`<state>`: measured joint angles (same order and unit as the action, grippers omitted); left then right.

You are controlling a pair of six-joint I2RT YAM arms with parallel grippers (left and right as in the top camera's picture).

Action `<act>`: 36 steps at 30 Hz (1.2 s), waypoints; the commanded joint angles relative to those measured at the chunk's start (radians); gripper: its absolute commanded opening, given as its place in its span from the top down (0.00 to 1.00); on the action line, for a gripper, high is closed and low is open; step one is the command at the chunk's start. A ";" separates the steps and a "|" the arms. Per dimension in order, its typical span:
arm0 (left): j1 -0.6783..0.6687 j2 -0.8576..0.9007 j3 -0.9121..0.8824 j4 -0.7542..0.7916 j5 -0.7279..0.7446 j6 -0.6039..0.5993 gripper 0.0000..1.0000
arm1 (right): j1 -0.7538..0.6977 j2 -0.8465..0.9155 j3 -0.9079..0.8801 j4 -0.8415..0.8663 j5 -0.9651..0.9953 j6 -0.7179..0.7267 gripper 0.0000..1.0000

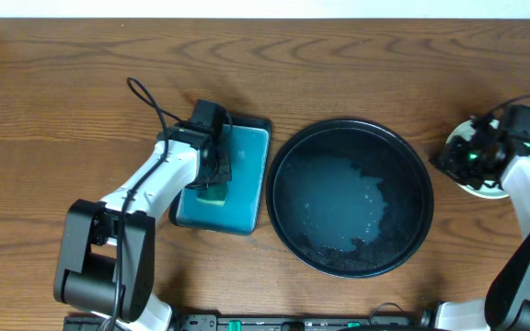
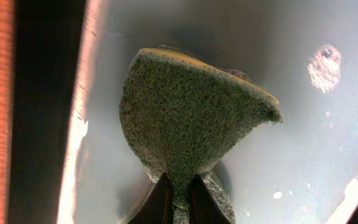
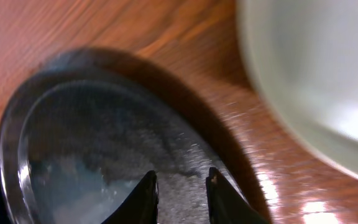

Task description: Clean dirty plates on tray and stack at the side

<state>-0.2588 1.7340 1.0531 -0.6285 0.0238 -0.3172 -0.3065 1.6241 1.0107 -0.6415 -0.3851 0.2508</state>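
The round black tray (image 1: 350,125) sits mid-table with no plates on it, only a wet smear; in the right wrist view the tray (image 3: 92,137) fills the lower left. To its right on the wood lies a pale plate (image 1: 491,191), seen close as a pale plate (image 3: 316,68) at the upper right. My right gripper (image 1: 468,157) hovers over the black tray's right rim, and the right gripper (image 3: 180,177) is open with nothing between its fingers. My left gripper (image 1: 214,180) is shut on a grey-green sponge (image 2: 185,112) with a yellow back, pinched at its lower end by the left gripper (image 2: 179,182).
A rectangular teal tray (image 1: 247,175) with a dark rim lies left of the black tray; the sponge (image 1: 213,191) hangs over its wet floor (image 2: 316,137). Bare wooden table lies all around. The arm bases stand along the front edge.
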 commanded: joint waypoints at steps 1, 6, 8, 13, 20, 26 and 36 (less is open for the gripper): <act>0.032 0.013 -0.008 0.013 0.000 -0.009 0.93 | 0.061 0.006 0.013 -0.006 0.041 -0.032 0.76; 0.055 0.013 -0.008 0.033 0.238 0.052 0.93 | 0.130 0.006 0.013 -0.010 0.093 -0.031 0.76; 0.056 0.013 -0.008 0.033 0.301 0.077 0.92 | 0.142 0.006 0.013 -0.010 0.101 -0.031 0.76; 0.056 0.013 -0.008 0.012 0.283 0.100 0.87 | 0.146 0.006 0.013 -0.012 0.101 -0.031 0.75; 0.060 0.011 0.025 0.013 0.196 0.100 0.87 | 0.146 0.006 0.013 -0.013 0.114 -0.031 0.75; 0.061 -0.016 0.073 0.018 0.196 0.100 0.76 | 0.146 0.006 0.013 -0.013 0.123 -0.031 0.75; 0.066 -0.018 0.073 0.078 0.139 0.098 0.75 | 0.147 0.006 0.013 -0.013 0.127 -0.031 0.76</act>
<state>-0.2028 1.7332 1.1088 -0.5781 0.2260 -0.2283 -0.1715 1.6241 1.0107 -0.6544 -0.2680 0.2325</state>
